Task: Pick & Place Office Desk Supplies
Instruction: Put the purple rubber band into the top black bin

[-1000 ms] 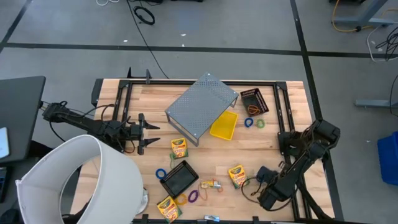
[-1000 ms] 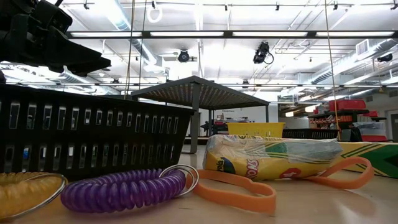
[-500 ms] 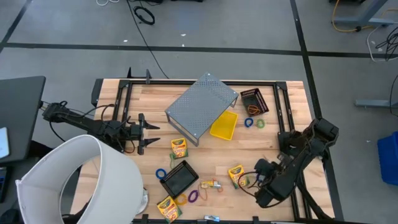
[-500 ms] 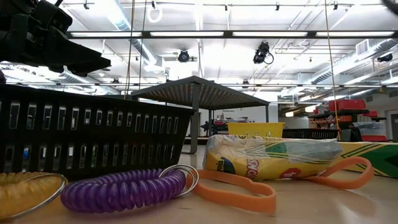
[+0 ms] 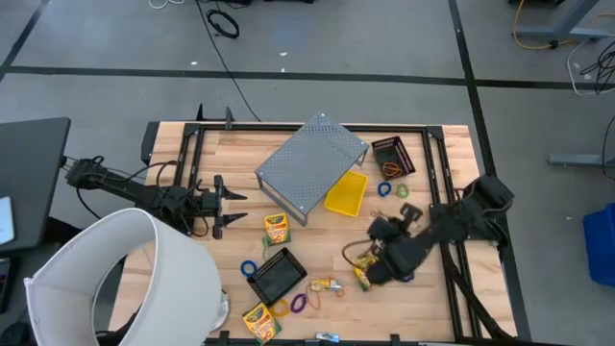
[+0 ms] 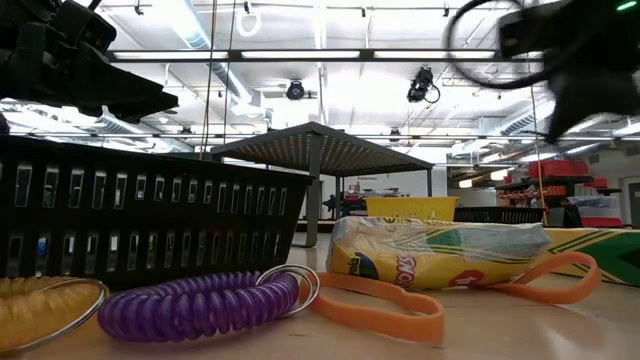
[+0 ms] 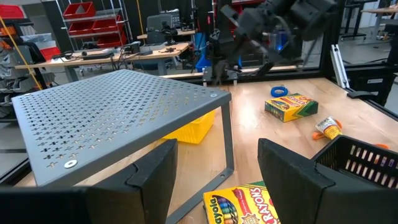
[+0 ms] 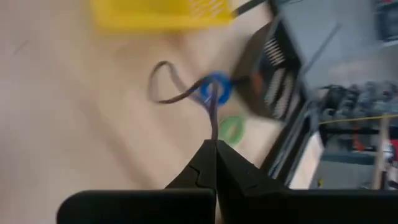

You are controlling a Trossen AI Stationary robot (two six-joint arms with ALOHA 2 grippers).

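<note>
My right gripper (image 5: 368, 262) hangs over the table's right half, just above a crayon box (image 5: 363, 279), shut on a thin dark elastic loop (image 8: 186, 87). In the low view this arm is a blur at the upper right. My left gripper (image 5: 227, 206) waits open and level at the table's left, pointing at the grey perforated shelf (image 7: 118, 112). Other crayon boxes (image 5: 277, 228) (image 5: 259, 320) lie flat on the wood. A blue loop (image 5: 385, 189) and a green loop (image 5: 402, 191) lie by the yellow tray (image 5: 347, 193). A multicoloured packet (image 5: 327, 284) lies near the front. My right gripper pinches one short stretch of the thin loop's strand (image 8: 214, 134) between its shut fingers. The fingers slant down from the table's right side. The loop's remaining length sticks out past the fingers in a slack curl, lifted clear of the table.
A black tray (image 5: 279, 276) sits at front centre with purple (image 5: 298, 304) and yellow (image 5: 280, 308) coils beside it. A small black basket (image 5: 392, 156) stands at the far right. A big white cylinder (image 5: 125, 279) fills the front left.
My right gripper has swung from the table's near right corner toward the centre and up, tipping its fingers farther down, and has carried the thin loop along, clear of the wood. Its arm now shows in the low view.
</note>
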